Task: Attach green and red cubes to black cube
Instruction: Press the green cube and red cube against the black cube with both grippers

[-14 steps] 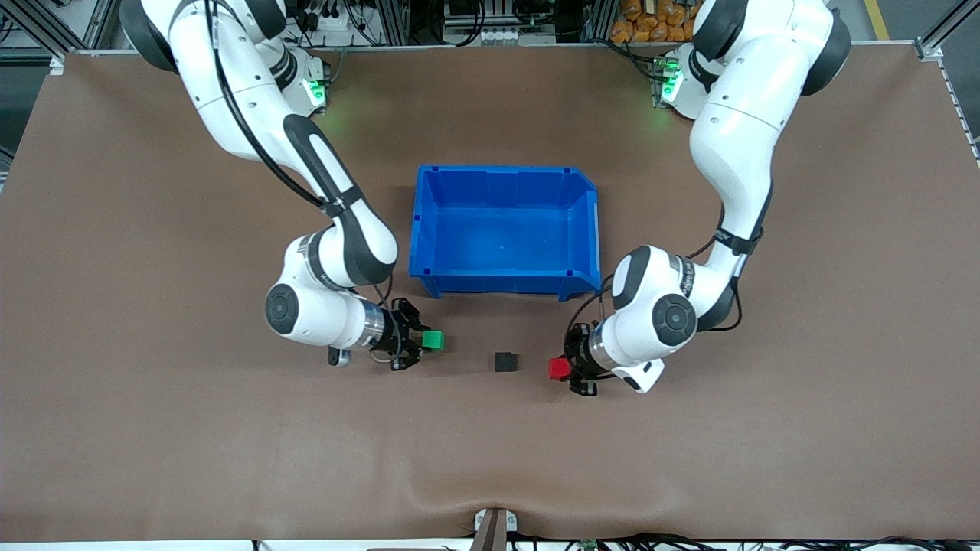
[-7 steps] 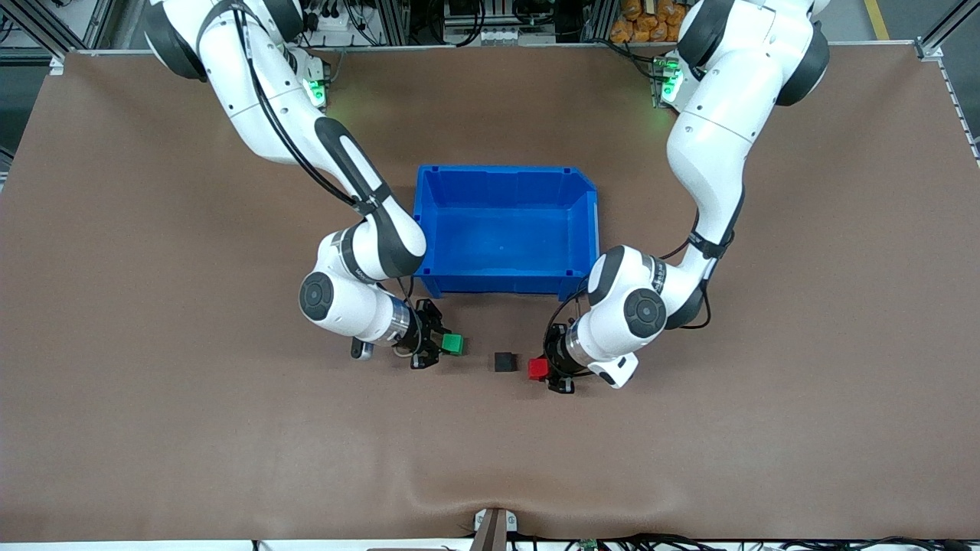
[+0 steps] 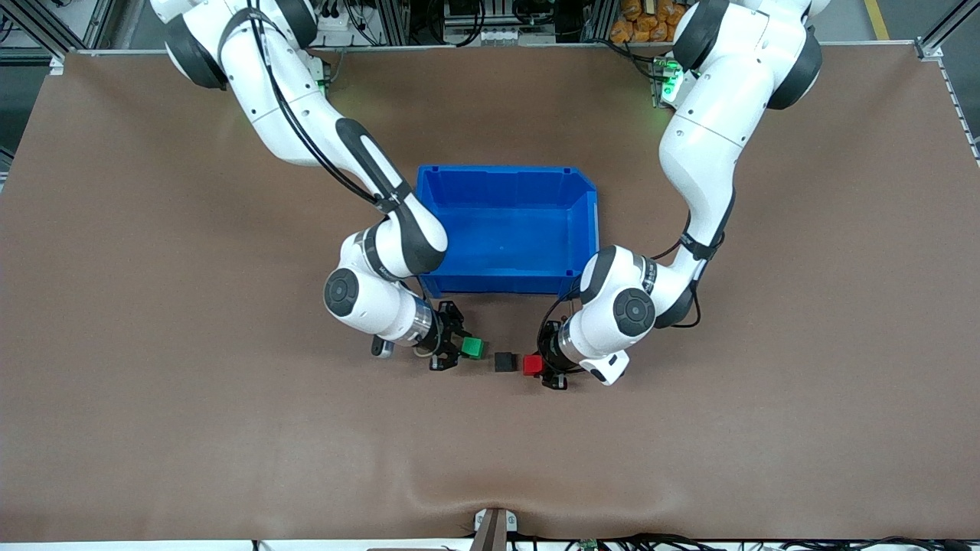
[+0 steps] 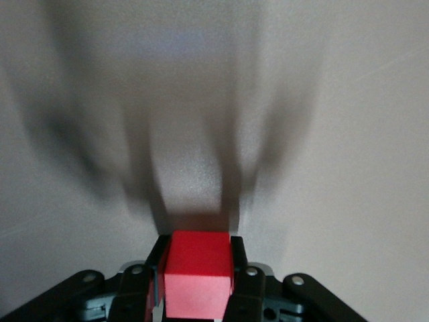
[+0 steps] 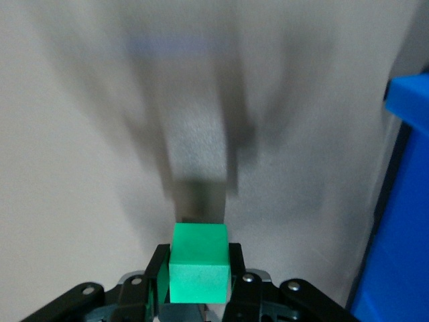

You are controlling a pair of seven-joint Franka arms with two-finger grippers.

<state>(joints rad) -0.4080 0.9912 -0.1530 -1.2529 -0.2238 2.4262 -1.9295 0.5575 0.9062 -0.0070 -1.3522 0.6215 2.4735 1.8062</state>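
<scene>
We see the small matte black cube (image 3: 504,361) sitting on the brown bench (image 3: 153,306), nearer to the front camera than the open blue plastic bin (image 3: 580,229), with a hand at either side of it. The left hand (image 3: 545,369) is clamped on the small bright red cube (image 3: 532,365), which sits just beside the black cube toward the left arm's end of the bench — the two faces do not touch. The right hand (image 3: 458,352) is clamped on the small bright green cube (image 3: 473,348), which is near the black cube toward the right arm's end, with a strip of bare bench between them.

In the left wrist view the red cube (image 4: 196,274) is a plain, smooth block with sharp edges, pinched at its two sides by the black fingers (image 4: 238,258) of the left hand (image 4: 196,265). In the right wrist view the green cube (image 5: 199,262) looks the same in shape, held at its sides by the right hand (image 5: 199,258), with the bin's blue wall (image 5: 402,201) at one edge.

Both wrist views are smeared — only soft shadows show on the bench, and the black cube cannot be made out in either. We cannot tell whether the held cubes rest on the bench or hang just above it.
</scene>
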